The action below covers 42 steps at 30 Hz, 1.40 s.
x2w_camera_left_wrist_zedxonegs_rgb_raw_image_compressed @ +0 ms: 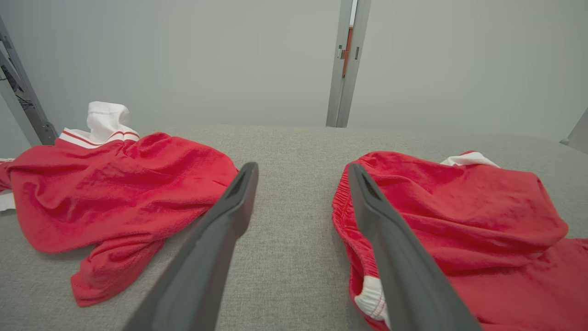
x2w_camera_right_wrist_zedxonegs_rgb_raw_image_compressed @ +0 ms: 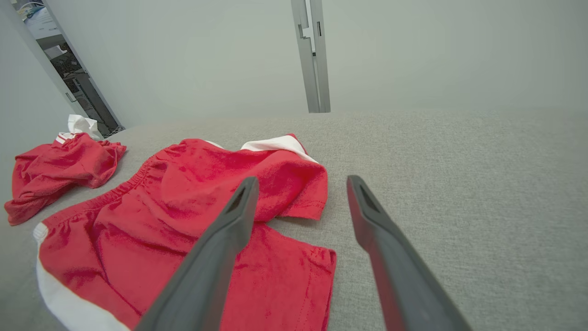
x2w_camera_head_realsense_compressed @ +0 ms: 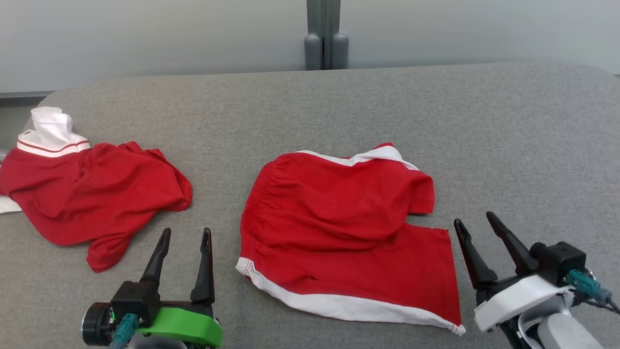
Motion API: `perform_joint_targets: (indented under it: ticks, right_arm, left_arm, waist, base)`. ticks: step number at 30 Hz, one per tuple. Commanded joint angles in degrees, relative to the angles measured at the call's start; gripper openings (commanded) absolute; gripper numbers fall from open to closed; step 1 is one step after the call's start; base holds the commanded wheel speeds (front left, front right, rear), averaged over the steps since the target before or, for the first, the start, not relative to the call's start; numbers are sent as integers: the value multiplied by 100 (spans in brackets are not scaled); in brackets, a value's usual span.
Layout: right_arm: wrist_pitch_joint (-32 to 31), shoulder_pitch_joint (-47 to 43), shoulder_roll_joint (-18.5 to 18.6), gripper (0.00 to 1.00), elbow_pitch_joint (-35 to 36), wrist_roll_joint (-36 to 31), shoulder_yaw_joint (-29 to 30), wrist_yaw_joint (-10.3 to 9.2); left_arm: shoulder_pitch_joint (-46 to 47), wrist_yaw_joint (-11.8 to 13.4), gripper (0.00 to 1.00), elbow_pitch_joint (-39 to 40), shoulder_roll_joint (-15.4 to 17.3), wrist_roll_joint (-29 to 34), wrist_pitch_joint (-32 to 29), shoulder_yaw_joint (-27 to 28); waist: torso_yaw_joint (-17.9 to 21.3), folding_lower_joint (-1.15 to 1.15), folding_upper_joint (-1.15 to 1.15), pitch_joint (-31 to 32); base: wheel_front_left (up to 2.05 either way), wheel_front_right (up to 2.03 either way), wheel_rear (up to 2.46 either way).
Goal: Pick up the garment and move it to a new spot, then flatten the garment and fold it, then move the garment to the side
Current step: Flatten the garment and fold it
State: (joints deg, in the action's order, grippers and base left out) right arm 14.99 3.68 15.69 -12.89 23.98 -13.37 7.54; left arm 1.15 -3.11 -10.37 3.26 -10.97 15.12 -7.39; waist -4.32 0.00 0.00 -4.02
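Head view shows red shorts (x2w_camera_head_realsense_compressed: pixel 348 232) lying on the gray table (x2w_camera_head_realsense_compressed: pixel 508 145). The left gripper (x2w_camera_head_realsense_compressed: pixel 186 235) and right gripper (x2w_camera_head_realsense_compressed: pixel 474 219) have fingers spread apart, holding nothing.

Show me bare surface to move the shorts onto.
Widest bare stretch: the grey surface right of the red shorts, past the right gripper. The far strip by the wall is bare too. Tight: the gap between shorts and the red shirt, where the left gripper points.
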Motion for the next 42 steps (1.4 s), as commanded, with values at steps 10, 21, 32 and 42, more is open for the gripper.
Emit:
perform_joint_targets:
  ticks: [10,21,32,42]
  right_arm:
    - [-747,868,229,100,-954,-457,-149,-9]
    - [-966,1221,200,100,-2180,-385,-545,-9]
    - [-799,2078,467,0,-2849,-103,-669,-10]
    - [-490,2999,467,100,-3737,-37,-540,-10]
  left_arm:
    - [137,-57,100,-7,-21,44,3,-25]
    - [233,-35,100,11,-33,27,3,-80]
    - [278,17,100,-31,-34,-57,3,-143]
    - [286,47,100,-62,-34,-98,3,-221]
  waist:
    - [-288,0,0,-161]
    - [-513,0,0,-354]
    - [-590,0,0,-365]
    - [-629,0,0,-329]
  base:
    - [0,0,0]
    - [0,0,0]
    - [0,0,0]
    - [0,0,0]
